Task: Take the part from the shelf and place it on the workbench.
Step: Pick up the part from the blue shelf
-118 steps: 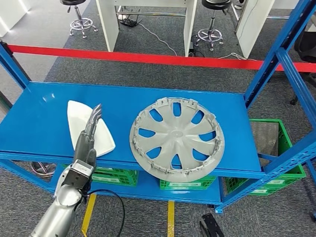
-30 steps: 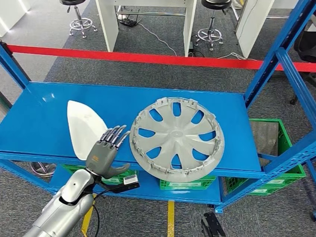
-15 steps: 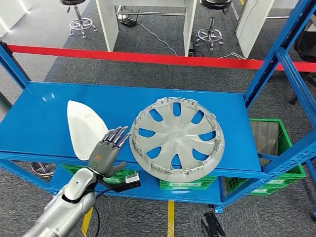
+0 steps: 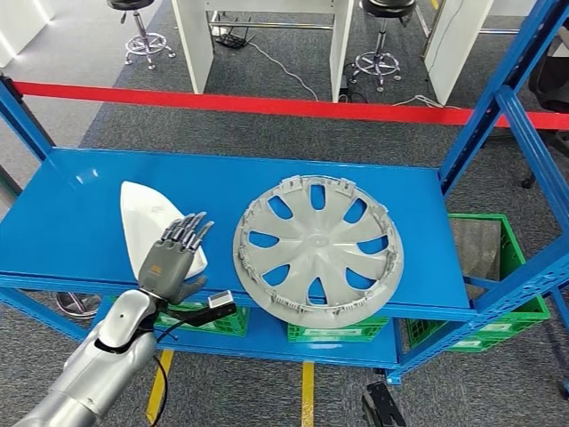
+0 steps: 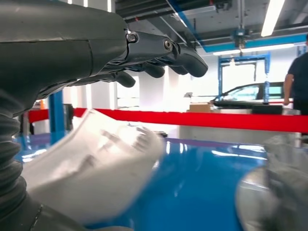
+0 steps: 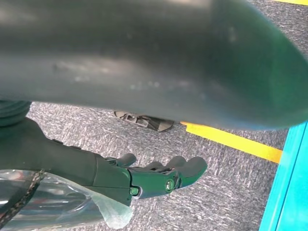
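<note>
We are at the reach: our left hand [image 4: 173, 255] hovers, fingers spread and empty, over the white part [image 4: 151, 222] on the blue shelf [image 4: 67, 213]. Next we judge it must lower and close round the part's edge; our right hand [image 6: 152, 175] hangs empty, fingers loosely apart

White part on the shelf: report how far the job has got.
Done: nothing yet. The white part lies on the blue shelf, beside the grey wheel cover. In hand: the left hand hovers, fingers spread, over the part's near edge, holding nothing. The right hand hangs above the floor, empty. Left: grip the part, lift it and place it on the workbench.
</note>
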`<state>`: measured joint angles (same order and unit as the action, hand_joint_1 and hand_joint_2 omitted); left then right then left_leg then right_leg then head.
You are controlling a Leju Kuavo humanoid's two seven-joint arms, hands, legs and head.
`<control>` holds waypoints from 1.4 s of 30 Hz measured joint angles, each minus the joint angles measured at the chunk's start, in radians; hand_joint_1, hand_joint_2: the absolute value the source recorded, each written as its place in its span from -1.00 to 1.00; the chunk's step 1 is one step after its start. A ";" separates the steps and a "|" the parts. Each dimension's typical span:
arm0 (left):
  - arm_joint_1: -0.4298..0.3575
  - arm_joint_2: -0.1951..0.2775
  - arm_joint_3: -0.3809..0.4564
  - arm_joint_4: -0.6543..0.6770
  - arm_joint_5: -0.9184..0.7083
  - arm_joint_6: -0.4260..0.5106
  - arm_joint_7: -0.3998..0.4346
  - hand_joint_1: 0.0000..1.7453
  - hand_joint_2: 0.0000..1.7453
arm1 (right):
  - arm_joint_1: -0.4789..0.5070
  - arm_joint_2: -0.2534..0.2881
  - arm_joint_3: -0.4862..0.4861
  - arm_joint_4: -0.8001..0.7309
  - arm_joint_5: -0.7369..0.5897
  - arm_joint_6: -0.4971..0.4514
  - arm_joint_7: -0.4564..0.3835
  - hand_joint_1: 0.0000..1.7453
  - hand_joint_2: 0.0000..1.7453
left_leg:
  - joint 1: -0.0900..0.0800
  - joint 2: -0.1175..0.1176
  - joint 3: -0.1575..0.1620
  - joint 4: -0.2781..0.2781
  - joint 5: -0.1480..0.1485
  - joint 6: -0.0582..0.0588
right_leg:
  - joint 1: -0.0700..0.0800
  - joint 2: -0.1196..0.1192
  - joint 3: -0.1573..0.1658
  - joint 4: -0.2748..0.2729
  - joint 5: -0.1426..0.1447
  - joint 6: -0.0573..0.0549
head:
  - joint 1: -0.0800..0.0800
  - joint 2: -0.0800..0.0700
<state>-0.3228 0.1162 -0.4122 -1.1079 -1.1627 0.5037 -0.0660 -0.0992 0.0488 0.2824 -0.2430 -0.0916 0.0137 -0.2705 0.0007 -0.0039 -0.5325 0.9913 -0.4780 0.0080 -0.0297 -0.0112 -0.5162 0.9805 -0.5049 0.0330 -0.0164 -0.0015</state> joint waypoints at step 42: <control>0.085 0.017 0.077 -0.059 0.078 -0.086 0.028 -1.00 1.00 | 0.013 0.000 -0.036 0.000 0.003 0.005 -0.008 -1.00 -1.00 | 0.000 0.000 0.000 0.000 0.000 0.000 | 0.000 -0.001 0.000 0.001 0.000 0.000 | 0.000 0.000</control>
<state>-0.2380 0.1329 -0.3355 -1.1668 -1.0849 0.4174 -0.0378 -0.0866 0.0488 0.2468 -0.2430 -0.0881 0.0183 -0.2785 0.0005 -0.0039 -0.5321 0.9913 -0.4777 0.0082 -0.0298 -0.0117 -0.5158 0.9811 -0.5049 0.0328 -0.0164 -0.0015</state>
